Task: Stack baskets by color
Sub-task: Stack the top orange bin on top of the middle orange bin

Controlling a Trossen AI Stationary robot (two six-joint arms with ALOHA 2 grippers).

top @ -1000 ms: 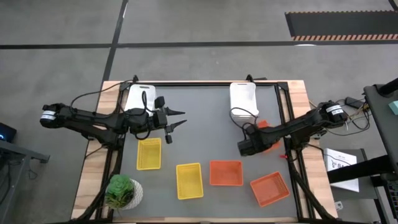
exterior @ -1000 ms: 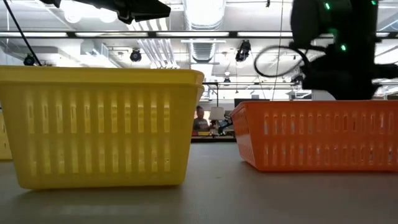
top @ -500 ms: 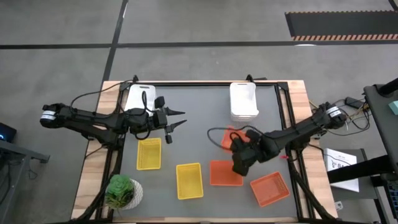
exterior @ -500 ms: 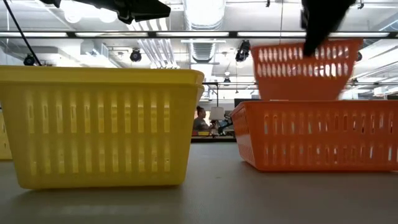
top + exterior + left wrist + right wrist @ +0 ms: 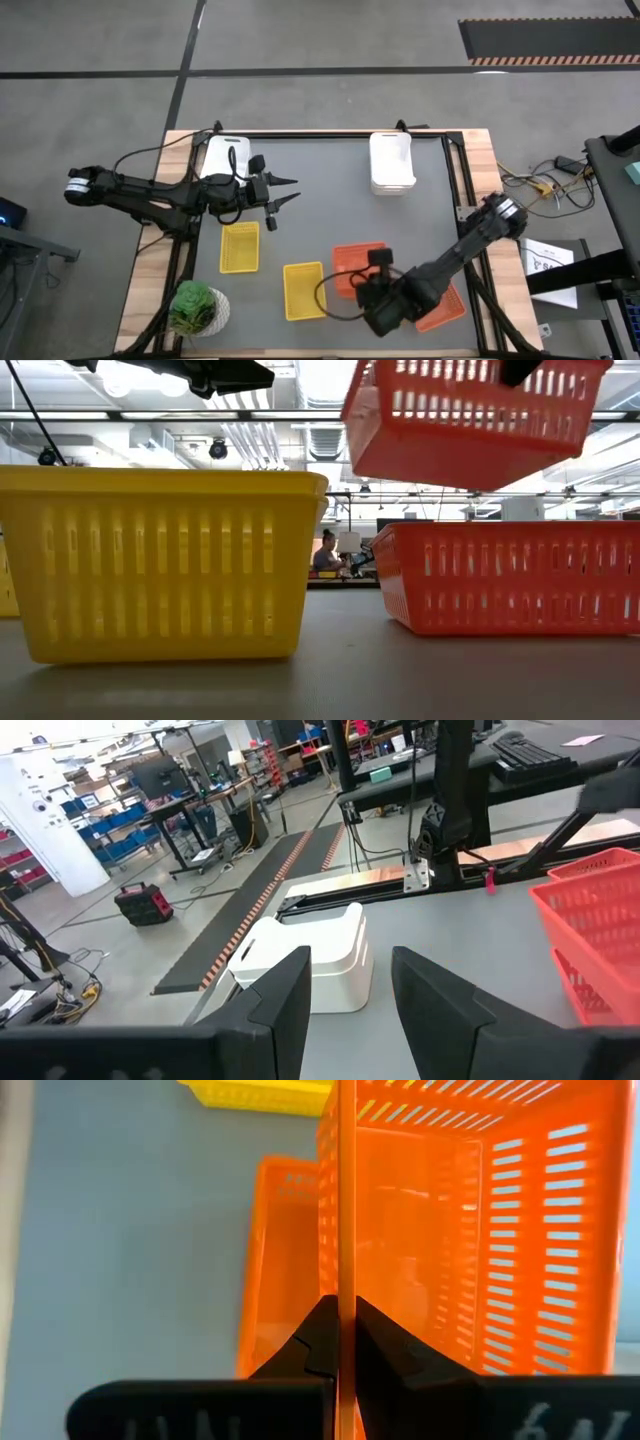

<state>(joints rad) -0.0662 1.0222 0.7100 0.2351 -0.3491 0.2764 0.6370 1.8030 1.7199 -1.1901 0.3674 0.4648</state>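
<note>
Left gripper (image 5: pixel 290 190) hovers with fingers apart and empty over the table's (image 5: pixel 330 190) left rear, near one white basket stack (image 5: pixel 224 155). Right gripper (image 5: pixel 338 1342) is clamped on the rim of an orange basket (image 5: pixel 470 415), carried tilted in the air above a second orange basket (image 5: pixel 510 575) (step in hand: orange stack); next it needs levelling, aligning and lowering in. Count: two yellow baskets (image 5: pixel 239 247) and (image 5: pixel 304 290), three orange visible, white stack (image 5: pixel 392 163) at rear, number uncertain.
</note>
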